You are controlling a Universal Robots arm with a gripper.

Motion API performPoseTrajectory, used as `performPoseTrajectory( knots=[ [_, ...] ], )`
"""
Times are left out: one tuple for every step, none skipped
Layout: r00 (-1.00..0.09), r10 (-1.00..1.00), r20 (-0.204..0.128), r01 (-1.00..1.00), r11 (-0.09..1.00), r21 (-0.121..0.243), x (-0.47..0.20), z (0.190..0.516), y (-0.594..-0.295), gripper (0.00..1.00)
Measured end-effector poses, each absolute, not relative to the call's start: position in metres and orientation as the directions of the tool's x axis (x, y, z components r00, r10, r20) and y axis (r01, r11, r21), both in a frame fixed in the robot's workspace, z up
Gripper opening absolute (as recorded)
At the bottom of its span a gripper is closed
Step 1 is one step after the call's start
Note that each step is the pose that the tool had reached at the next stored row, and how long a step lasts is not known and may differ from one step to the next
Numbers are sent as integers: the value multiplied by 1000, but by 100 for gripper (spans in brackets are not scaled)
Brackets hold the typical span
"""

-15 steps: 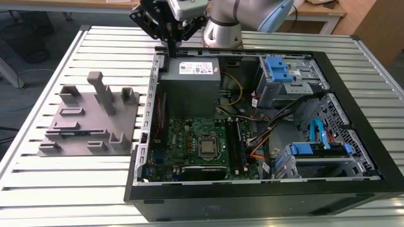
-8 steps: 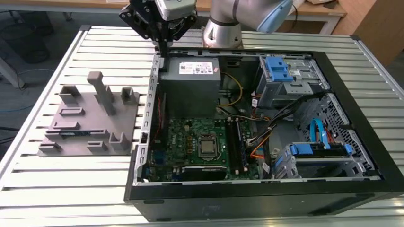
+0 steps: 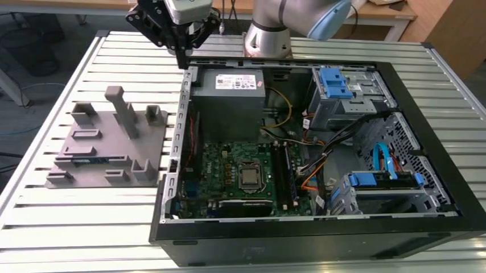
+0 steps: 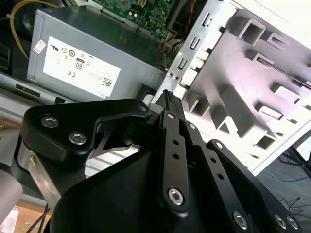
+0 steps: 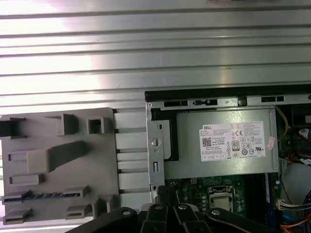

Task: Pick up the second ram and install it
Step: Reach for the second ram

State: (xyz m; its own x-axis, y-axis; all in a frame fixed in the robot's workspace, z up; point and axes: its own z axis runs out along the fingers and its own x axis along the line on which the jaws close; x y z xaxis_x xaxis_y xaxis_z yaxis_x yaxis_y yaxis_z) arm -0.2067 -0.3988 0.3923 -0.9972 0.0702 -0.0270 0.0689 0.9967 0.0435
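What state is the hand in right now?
Hand: closed, holding nothing. The thin dark blue-green memory stick lies in the grey plastic fixture, apart from the hand.

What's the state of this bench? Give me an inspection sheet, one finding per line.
Surface: slatted metal table, carrying an open computer case and a grey fixture.
Job's things: the second ram lies in the grey fixture, not gripped.
Clutter: nothing seen.
Grippers: gripper shut and empty, above the case's edge beside the power supply.
Cables: yellow wires and a blue cable inside the case.
Surroundings: wooden desk beyond the table.
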Motion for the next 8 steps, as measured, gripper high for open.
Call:
performPoseTrajectory(
  knots=[
    [-997,70,-27,69,997,44,-209,392,-399,11],
    [-997,70,-27,69,997,44,-212,392,-399,11],
    [-997,70,-27,69,997,44,-215,392,-399,11],
    [-997,70,-27,69,997,44,-218,392,-399,11],
    [-997,70,-27,69,997,44,-222,392,-399,11],
    [-997,70,-27,69,997,44,-226,392,-399,11],
    [-997,70,-27,69,997,44,-230,392,-399,11],
    [-997,70,-27,69,997,43,-233,392,-399,11]
  ],
)
